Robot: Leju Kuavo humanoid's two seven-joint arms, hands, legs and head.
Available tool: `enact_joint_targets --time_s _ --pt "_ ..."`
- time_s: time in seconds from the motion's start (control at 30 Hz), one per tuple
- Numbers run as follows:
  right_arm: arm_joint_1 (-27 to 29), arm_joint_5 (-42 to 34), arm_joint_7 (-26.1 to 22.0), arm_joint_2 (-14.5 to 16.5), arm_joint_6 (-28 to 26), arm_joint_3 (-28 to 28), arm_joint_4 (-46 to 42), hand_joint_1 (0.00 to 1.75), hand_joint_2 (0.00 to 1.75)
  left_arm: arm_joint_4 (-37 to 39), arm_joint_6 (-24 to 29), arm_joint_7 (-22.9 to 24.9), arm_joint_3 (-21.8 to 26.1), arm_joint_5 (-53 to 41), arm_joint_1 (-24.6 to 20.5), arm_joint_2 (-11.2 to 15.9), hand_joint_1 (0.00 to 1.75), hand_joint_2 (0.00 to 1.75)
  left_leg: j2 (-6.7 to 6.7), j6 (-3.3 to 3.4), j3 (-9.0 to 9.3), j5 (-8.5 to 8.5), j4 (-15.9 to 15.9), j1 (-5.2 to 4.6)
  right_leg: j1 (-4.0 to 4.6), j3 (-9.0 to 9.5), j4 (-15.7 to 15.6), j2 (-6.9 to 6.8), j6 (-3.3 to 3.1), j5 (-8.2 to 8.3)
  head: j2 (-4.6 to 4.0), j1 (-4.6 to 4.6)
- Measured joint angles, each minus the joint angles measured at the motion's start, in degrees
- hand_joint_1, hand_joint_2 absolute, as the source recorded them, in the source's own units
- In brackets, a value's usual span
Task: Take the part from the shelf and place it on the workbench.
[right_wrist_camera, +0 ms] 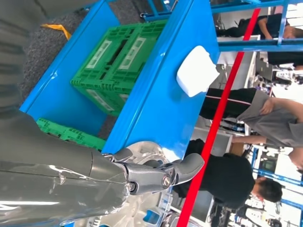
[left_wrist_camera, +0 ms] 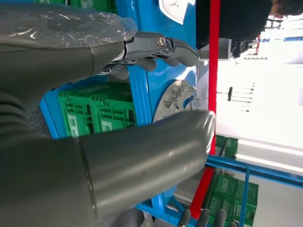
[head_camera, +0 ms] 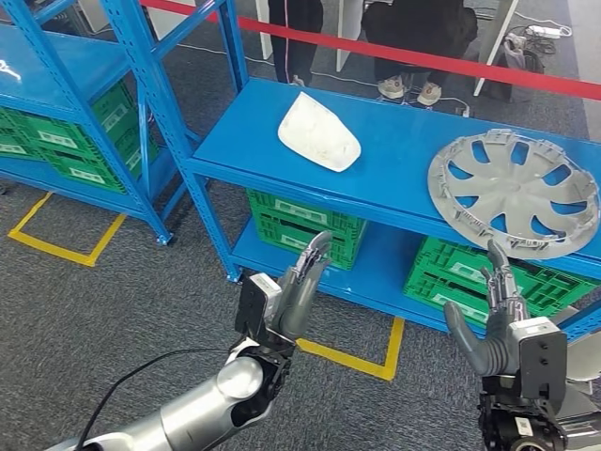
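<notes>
Green crates (head_camera: 306, 228) under blue shelving, red barrier (head_camera: 425, 54), people behind.

Blue steel shelving (head_camera: 397, 150) stands on grey carpet (head_camera: 106, 301) marked with yellow tape (head_camera: 354, 362). Green crates (head_camera: 304, 225) sit on its lower level, and a second blue rack (head_camera: 64, 66) stands beside it. Behind the shelving runs a red barrier tape (head_camera: 425, 54), where people (head_camera: 418, 28) stand indoors.

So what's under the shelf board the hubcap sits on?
Below the blue shelf board carrying the silver hubcap, green plastic crates sit on the lower board. The board's front edge covers their tops, so whatever is inside them cannot be seen.
</notes>
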Motion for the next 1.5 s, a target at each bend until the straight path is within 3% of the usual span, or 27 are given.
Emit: enact_joint_targets --time_s 0.3,0.5,0.57,0.63,0.7,0.73,0.77,0.8,0.87,0.9,0.97,1.03,1.1,1.13,1.2,1.23,1.27,1.3,1.33,1.4,1.43,1.5 --pt "0.2 0.9 -0.1 0.0 1.1 -0.4 -0.4 0.0 0.0 0.0 -1.1 -0.3 0.0 -0.2 -0.4 0.0 0.0 0.0 -0.01 0.05 -0.02 -0.04 0.1 -0.07 -0.04 0.0 0.0 0.0 0.03 0.02 0.0 0.01" --pt "0.3 0.8 -0.2 0.0 1.3 -0.6 -0.4 0.0 0.0 0.0 -2.1 -1.1 0.0 0.0 -0.9 0.2 0.0 0.0 -0.01 0.68 -0.09 -0.3 0.2 -0.39 -0.25 0.06 -0.2 0.05 0.43 0.01 0.0 -0.03" --pt "0.3 0.8 -0.2 0.0 1.3 -0.7 -0.6 0.0 0.0 0.0 -2.1 -1.1 0.0 0.0 -1.0 0.2 0.0 0.0 0.15 1.06 0.57 -0.07 -0.8 -0.01 -0.26 -0.29 0.3 -0.1 0.75 -0.46 0.0 -0.01" --pt "0.4 0.7 -0.3 0.0 1.4 -0.9 -0.6 0.0 0.0 -0.1 -2.2 -1.2 0.0 0.1 -1.1 0.1 0.0 0.0 0.37 1.4 1.46 0.09 -1.6 0.41 -0.36 -2.44 4.9 -0.31 1.15 -2.72 0.0 0.18" --pt "0.5 0.7 -0.3 0.0 1.4 -0.9 -0.6 0.0 0.0 -0.1 -2.2 -1.2 0.0 0.1 -1.2 0.1 0.0 0.0 0.49 1.52 1.89 -0.18 -1.7 0.46 -0.79 -6.53 13.1 -0.4 1.7 -5.73 0.0 0.33" --pt "0.6 0.6 -0.3 0.0 1.4 -0.9 -0.6 0.0 0.0 -0.1 -2.2 -1.2 0.0 0.2 -1.2 0.1 0.0 0.0 0.51 1.42 2.07 -0.38 -1.7 0.52 -1.13 -8.31 16.1 -0.44 2.02 -6.29 0.0 0.33" --pt "0.7 0.6 -0.3 0.0 1.4 -0.9 -0.6 0.0 0.0 -0.1 -2.2 -1.2 0.0 0.3 -1.2 0.1 0.0 0.0 0.49 1.22 2.3 -0.64 -1.6 0.64 -1.48 -9.16 16.9 -0.51 2.37 -5.74 0.0 0.32" --pt "0.8 0.5 -0.3 0.0 1.5 -1.0 -0.6 0.0 0.0 -0.1 -2.3 -1.3 0.0 0.3 -1.1 0.1 0.0 0.0 0.45 0.91 2.6 -0.99 -1.4 0.85 -1.86 -8.84 15.5 -0.6 2.77 -4.07 0.0 0.34" --pt "0.8 0.5 -0.4 0.0 1.7 -1.0 -0.6 0.0 0.0 -0.1 -2.4 -1.4 0.0 0.5 -1.2 0.1 0.0 0.0 0.36 -0.01 3.19 -1.99 -0.8 1.35 -2.5 -5.97 8.3 -0.8 3.81 0.17 0.0 0.37" --pt "0.8 0.4 -0.4 0.0 1.7 -1.0 -0.6 0.0 0.0 -0.1 -2.5 -1.5 -0.1 0.5 -1.2 0.1 0.0 0.0 0.32 -0.54 3.21 -2.51 -0.2 1.41 -2.64 -4.42 5.0 -0.79 4.1 1.21 0.0 0.57" --pt "0.8 0.3 -0.5 0.0 1.8 -1.0 -0.6 0.0 0.0 -0.1 -2.7 -1.8 -0.1 0.6 -1.4 0.1 0.0 0.0 0.24 -1.44 2.74 -2.97 0.5 1.33 -2.45 -3.3 2.8 -0.58 3.61 0.83 0.0 0.55" --pt "0.9 0.3 -0.6 0.0 1.8 -1.1 -0.6 0.0 0.0 0.0 -2.8 -2.0 -0.2 0.8 -1.5 0.1 0.0 0.0 0.25 -2.12 2.44 -3.13 0.7 1.43 -2.14 -3.33 2.9 -0.38 2.26 0.42 0.0 0.14" --pt "0.9 0.3 -0.7 0.0 1.8 -1.2 -0.6 0.0 0.0 0.0 -2.8 -2.1 -0.2 0.9 -1.6 0.1 0.0 0.0 0.34 -2.52 1.64 -4.27 2.7 1.59 -2.0 -3.01 2.8 -0.29 1.4 0.1 0.0 -0.26" --pt "0.8 0.3 -0.7 0.0 1.8 -1.3 -0.7 0.0 0.0 0.0 -2.9 -2.2 -0.2 0.9 -1.7 0.1 0.0 0.0 0.36 -2.59 0.1 -5.52 5.7 1.56 -1.92 -2.75 2.8 -0.3 1.05 -0.06 0.0 -0.51" --pt "0.8 0.3 -0.7 0.0 1.8 -1.4 -0.7 0.0 0.0 0.0 -2.9 -2.2 -0.2 1.0 -1.7 0.2 0.0 0.0 0.37 -2.38 -5.16 -8.44 14.4 1.38 -1.52 -2.45 2.7 -0.33 0.52 -0.39 0.0 -1.07" --pt "0.9 0.3 -0.7 0.0 1.8 -1.4 -0.7 0.0 0.0 0.0 -2.9 -2.2 -0.2 1.0 -1.6 0.2 0.0 0.0 0.36 -2.13 -7.87 -9.15 18.2 1.24 -1.23 -2.29 2.7 -0.33 0.25 -0.57 0.0 -1.33" --pt "0.9 0.3 -0.7 0.0 1.9 -1.4 -0.7 0.0 0.0 0.0 -2.9 -2.2 -0.2 1.0 -1.5 0.2 0.0 0.0 0.35 -1.74 -9.64 -8.73 19.9 1.06 -0.94 -2.07 2.7 -0.29 -0.01 -0.78 0.0 -1.49" --pt "0.9 0.3 -0.7 0.0 1.8 -1.4 -0.7 0.0 0.0 0.0 -2.9 -2.2 -0.2 1.1 -1.5 0.3 0.0 0.0 0.34 -1.21 -10.22 -7.11 19.3 0.79 -0.66 -1.74 2.7 -0.22 -0.21 -1.02 0.0 -1.6" --pt "0.9 0.3 -0.7 0.0 1.8 -1.4 -0.7 0.0 0.0 0.0 -2.9 -2.2 -0.2 1.1 -1.5 0.3 0.0 0.0 0.31 -0.57 -9.56 -4.54 16.4 0.41 -0.46 -1.3 2.7 -0.14 -0.35 -1.3 0.0 -1.65" --pt "0.9 0.3 -0.8 0.0 1.8 -1.4 -0.7 0.0 0.0 0.0 -2.9 -2.3 -0.2 1.1 -1.6 0.3 0.0 0.0 0.29 0.78 -6.4 0.32 8.2 -0.58 -0.22 -0.49 2.6 -0.01 -0.35 -1.91 0.0 -1.57" --pt "0.8 0.3 -0.8 0.0 1.8 -1.4 -0.7 0.0 0.0 0.0 -3.0 -2.3 -0.2 1.2 -1.7 0.3 0.0 0.0 0.27 1.19 -5.08 1.47 5.0 -1.01 -0.2 -0.26 2.5 0.06 -0.25 -2.15 0.0 -1.51" --pt "0.8 0.2 -0.9 0.0 1.8 -1.4 -0.6 0.0 0.0 0.0 -3.1 -2.6 -0.2 1.3 -1.9 0.3 0.0 0.0 0.23 1.48 -3.97 1.42 2.6 -1.46 -0.29 -0.09 2.2 0.14 0.13 -2.42 0.0 -1.45"
